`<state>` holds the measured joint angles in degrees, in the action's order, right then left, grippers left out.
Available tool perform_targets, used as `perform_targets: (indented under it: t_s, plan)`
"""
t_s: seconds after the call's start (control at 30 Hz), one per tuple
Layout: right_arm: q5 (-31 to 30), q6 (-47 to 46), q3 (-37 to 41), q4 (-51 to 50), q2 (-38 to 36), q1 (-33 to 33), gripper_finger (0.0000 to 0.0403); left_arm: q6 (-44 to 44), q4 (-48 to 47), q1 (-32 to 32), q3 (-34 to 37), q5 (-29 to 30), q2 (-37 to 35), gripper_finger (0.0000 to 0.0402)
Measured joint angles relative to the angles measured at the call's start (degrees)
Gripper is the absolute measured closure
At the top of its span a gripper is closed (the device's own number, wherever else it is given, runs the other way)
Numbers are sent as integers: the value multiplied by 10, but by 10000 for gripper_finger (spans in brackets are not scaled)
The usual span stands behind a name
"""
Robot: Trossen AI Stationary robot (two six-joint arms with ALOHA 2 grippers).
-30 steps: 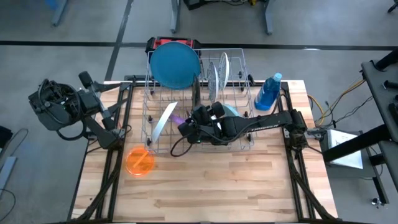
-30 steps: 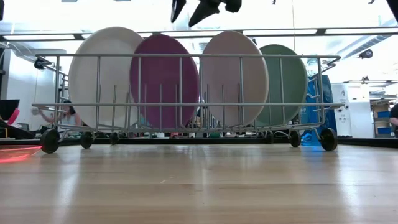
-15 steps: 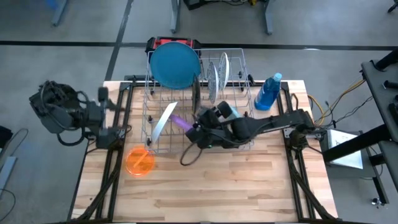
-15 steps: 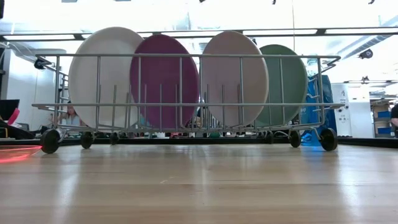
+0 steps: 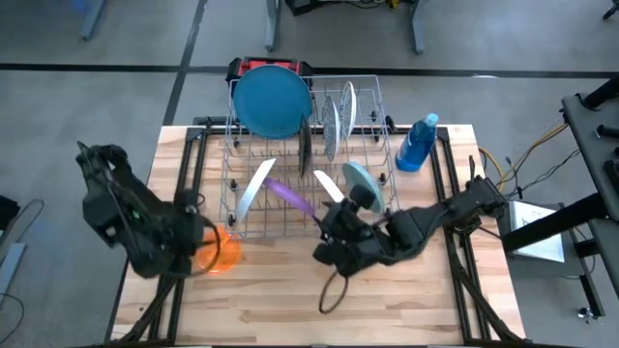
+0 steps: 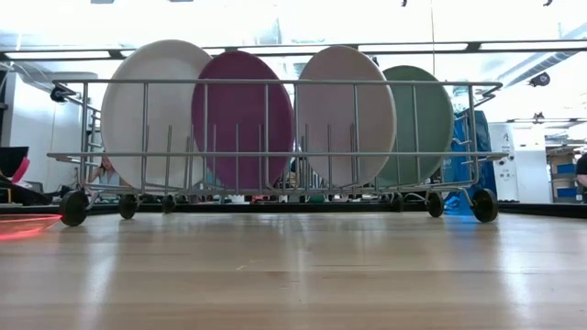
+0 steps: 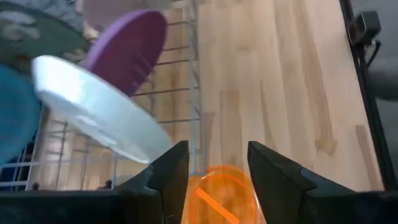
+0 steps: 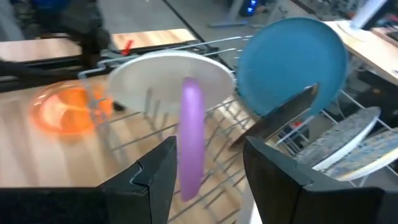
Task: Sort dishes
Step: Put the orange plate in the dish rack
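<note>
Small translucent orange plate [image 5: 218, 250] lies flat on the bench [image 5: 387, 300], just outside the near-left corner of the wire rack [image 5: 379, 97]; it is the one dish not racked. Inside the rack, on edge: large blue plate [image 5: 273, 100] at the far end, patterned plates [image 5: 336, 121] beside it, white plate [image 5: 253, 188] and purple plate [image 5: 288, 196] leaning near the front, teal-green plate [image 5: 365, 182] toward the bottle side. Change over the last second: left gripper [image 5: 198, 235] has swung from over the bench's left part to right over the orange plate; in its wrist view the jaws stand apart with the plate between them, nothing clamped, and they are narrower than a second ago. Right gripper [image 5: 334, 253] has pulled back out of the rack to the bench in front of it, jaws apart and empty, the purple plate seen past them. Judgement: the purple plate looks set in place and the right arm is done there; the left arm appears to be starting the pick of the orange plate, likely the last dish to sort. Blue spray bottle [image 5: 416, 145] stands beside the rack's right side, untouched.
</note>
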<state>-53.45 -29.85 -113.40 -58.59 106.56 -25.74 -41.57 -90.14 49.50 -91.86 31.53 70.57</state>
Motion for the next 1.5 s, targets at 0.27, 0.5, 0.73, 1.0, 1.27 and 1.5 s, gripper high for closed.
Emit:
perform_targets:
  t_s: [0.27,0.5,0.73,1.0,1.27,1.5]
  plan:
    - [0,-3,2,-13,0,-49,235,-80,2,147,62,-84,52,249]
    - [0,-5,2,-12,0,-73,236,-287,11,203,144,-86,105,249]
    - [-1,-6,2,-12,0,-76,239,-304,108,199,174,-97,186,249]
    - [-1,-6,2,-10,0,-75,238,-295,112,199,170,-99,280,249]
    - [-1,-3,2,-9,0,-73,236,-295,153,155,216,-85,299,249]
    - [-1,-4,3,-9,0,-74,236,-276,215,140,282,-86,270,249]
